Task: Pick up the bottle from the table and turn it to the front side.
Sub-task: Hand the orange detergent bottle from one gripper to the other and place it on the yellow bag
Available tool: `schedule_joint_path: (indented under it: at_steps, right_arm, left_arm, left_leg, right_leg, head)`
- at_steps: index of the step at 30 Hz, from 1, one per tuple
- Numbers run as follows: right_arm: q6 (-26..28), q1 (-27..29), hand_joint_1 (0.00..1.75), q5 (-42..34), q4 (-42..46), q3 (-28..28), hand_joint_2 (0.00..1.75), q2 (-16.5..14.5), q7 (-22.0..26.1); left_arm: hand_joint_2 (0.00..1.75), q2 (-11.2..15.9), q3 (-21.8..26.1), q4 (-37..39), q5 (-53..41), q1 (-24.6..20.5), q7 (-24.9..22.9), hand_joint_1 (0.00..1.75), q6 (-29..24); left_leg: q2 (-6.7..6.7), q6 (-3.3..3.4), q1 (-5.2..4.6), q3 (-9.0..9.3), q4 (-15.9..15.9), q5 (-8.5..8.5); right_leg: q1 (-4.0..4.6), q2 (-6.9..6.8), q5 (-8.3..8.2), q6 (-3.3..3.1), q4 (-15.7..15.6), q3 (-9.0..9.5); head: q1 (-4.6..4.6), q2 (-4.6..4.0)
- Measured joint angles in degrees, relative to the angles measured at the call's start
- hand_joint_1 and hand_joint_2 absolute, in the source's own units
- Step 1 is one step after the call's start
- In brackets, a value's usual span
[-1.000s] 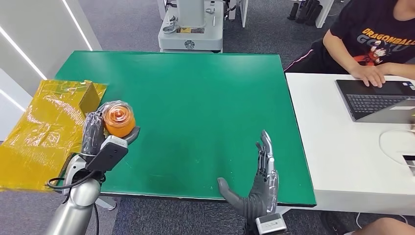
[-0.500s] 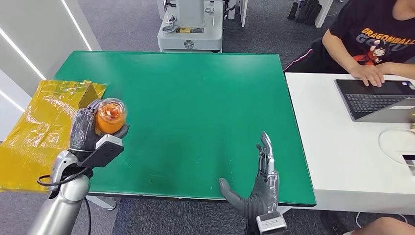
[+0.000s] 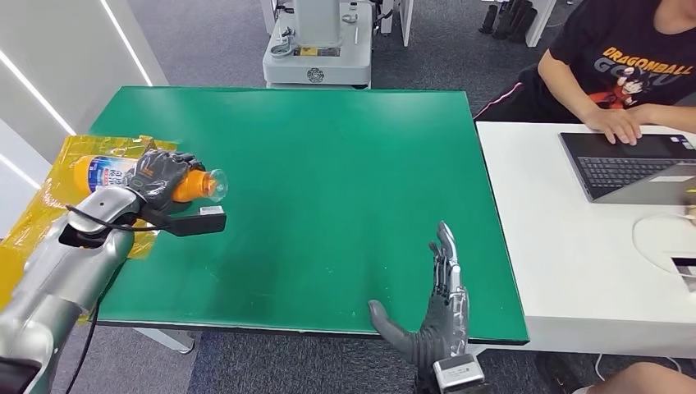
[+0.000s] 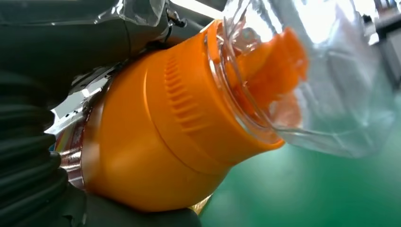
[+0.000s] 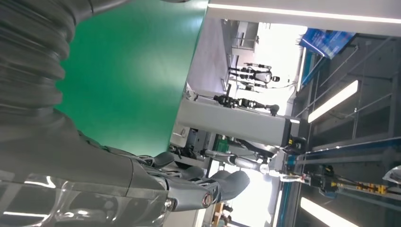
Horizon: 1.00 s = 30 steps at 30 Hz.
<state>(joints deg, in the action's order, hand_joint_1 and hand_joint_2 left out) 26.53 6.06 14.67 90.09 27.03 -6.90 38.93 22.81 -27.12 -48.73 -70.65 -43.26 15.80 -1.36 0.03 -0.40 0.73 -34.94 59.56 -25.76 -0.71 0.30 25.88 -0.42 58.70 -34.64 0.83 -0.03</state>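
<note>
Since a moment ago the left hand (image 3: 162, 179) has tipped the bottle (image 3: 123, 174) sideways, gripping its neck above the table's (image 3: 345, 189) left edge. Smooth plastic looks slippery; its labelled body seems safer. Right hand (image 3: 435, 316) open, idle.

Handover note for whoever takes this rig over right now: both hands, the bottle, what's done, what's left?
Left hand: grips the bottle around its orange upper part, lifted off the green table, lying sideways with the clear cap pointing toward the table centre, label showing.
Right hand: holds nothing, fingers straight, at the table's near edge.
Done: pick-up.
Left: confirm the label faces front; finish the turn if it does not.
</note>
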Motion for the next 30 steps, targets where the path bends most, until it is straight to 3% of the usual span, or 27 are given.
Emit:
schedule_joint_path:
  at_steps: [5,11,19,30]
  right_arm:
    - [-1.1,-0.4,0.00,-0.2,0.5,-0.8,1.75,-0.3,-0.8]
    - [-1.8,-1.0,0.00,0.2,0.7,-1.2,1.75,-0.5,-1.2]
    - [-2.0,-1.8,0.00,-0.3,0.6,-1.4,1.75,-0.5,-1.3]
    - [-1.4,-2.0,0.00,-0.3,0.3,-1.4,1.75,-0.5,-1.3]
  left_arm:
    - [1.75,-2.5,-7.1,12.3,-2.1,-6.0,2.5,1.75,2.4]
    - [1.75,-4.2,-11.7,20.5,-2.8,-8.2,2.9,1.75,2.8]
    - [1.75,-5.1,-14.6,25.7,-2.2,-8.8,5.7,1.75,6.7]
    - [1.75,-5.4,-15.0,28.8,0.7,-8.1,2.8,1.71,6.7]
  left_leg:
    - [0.02,0.00,-0.01,-0.01,0.0,-0.01]
    - [0.02,0.00,0.01,0.00,0.0,-0.01]
    - [0.01,-0.04,0.03,-0.01,0.0,0.03]
    - [0.00,-0.04,0.02,-0.04,0.0,0.02]
  right_leg:
    - [-0.01,0.03,-0.01,0.00,0.0,0.00]
    - [0.00,0.03,0.00,0.00,0.0,-0.01]
    - [0.01,0.03,-0.01,-0.01,0.0,-0.01]
    - [0.01,0.01,0.00,-0.01,0.0,-0.01]
  head:
    - [0.00,-0.01]
    - [0.01,0.00]
    - [0.00,0.00]
    - [0.01,0.01]
